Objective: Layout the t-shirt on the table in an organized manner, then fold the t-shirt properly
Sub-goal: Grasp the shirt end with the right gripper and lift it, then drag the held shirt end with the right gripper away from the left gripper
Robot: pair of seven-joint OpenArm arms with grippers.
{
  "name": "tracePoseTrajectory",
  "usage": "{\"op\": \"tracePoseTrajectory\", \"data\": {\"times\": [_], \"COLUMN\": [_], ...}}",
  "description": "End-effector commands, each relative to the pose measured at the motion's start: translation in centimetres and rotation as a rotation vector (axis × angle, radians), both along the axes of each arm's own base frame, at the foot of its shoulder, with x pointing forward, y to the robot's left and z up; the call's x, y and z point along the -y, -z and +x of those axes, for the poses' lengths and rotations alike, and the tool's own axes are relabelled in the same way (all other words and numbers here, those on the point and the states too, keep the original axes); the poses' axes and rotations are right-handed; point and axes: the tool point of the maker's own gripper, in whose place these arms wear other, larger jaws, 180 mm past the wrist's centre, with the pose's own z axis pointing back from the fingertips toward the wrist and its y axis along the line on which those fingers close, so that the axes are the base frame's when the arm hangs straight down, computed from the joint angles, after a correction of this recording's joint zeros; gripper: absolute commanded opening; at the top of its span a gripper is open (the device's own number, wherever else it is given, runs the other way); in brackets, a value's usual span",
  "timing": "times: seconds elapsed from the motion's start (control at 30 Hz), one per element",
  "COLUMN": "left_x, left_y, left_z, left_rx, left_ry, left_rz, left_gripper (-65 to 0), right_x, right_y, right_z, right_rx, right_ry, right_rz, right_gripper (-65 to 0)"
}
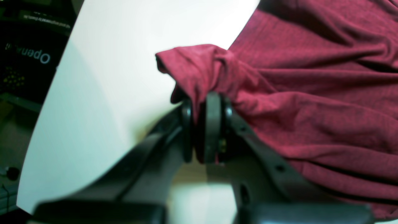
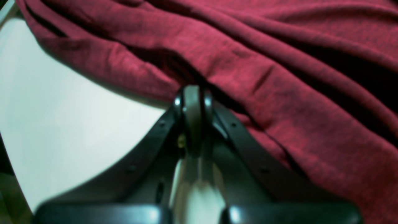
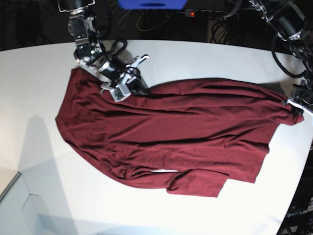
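The maroon t-shirt (image 3: 171, 132) lies spread and wrinkled across the white table (image 3: 39, 98), one sleeve toward the front edge. My left gripper (image 3: 295, 108) is at the table's right edge, shut on a bunched corner of the t-shirt (image 1: 311, 93). In the left wrist view the cloth is pinched between the jaws of the left gripper (image 1: 200, 105), above the table (image 1: 108, 77). My right gripper (image 3: 139, 89) is at the shirt's far edge. In the right wrist view the right gripper (image 2: 192, 93) is shut at the hem of the t-shirt (image 2: 248, 62), and folds run into its tips.
A power strip (image 3: 210, 12) and cables lie behind the table's far edge, beside a blue object (image 3: 151, 4). The table's curved edge runs close beside my left gripper, with dark floor beyond it. Bare white table (image 2: 62, 109) shows left of the right gripper.
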Motion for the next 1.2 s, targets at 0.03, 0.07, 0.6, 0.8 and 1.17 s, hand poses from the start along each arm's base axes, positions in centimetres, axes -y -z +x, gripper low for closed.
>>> {"op": "tracePoseTrajectory", "data": {"times": [0.03, 0.07, 0.6, 0.8, 1.17], "left_x": [-0.8, -0.8, -1.0, -1.0, -1.1], "left_y": [-1.8, -1.9, -2.3, -2.3, -1.8], "left_z": [0.8, 0.8, 0.8, 0.8, 0.1], "left_rx": [0.051, 0.053, 0.06, 0.058, 0.041], "left_ry": [0.002, 0.003, 0.003, 0.003, 0.003], "left_rz": [0.027, 0.029, 0.038, 0.038, 0.041], "left_gripper": [-64.8, -64.8, -64.8, -64.8, -64.8], "right_x": [0.9, 0.8, 2.4, 3.0, 2.6], "right_y": [0.8, 0.4, -6.7, -6.5, -6.6], "right_z": [-1.0, -1.1, -2.9, -3.8, -5.5], "right_rx": [-0.032, -0.022, 0.151, 0.133, 0.137], "right_ry": [-0.026, -0.027, 0.004, 0.017, 0.023], "right_rz": [-0.08, -0.078, -0.089, -0.095, -0.049], "right_gripper": [-65.0, -65.0, -65.0, -65.0, -65.0]}}
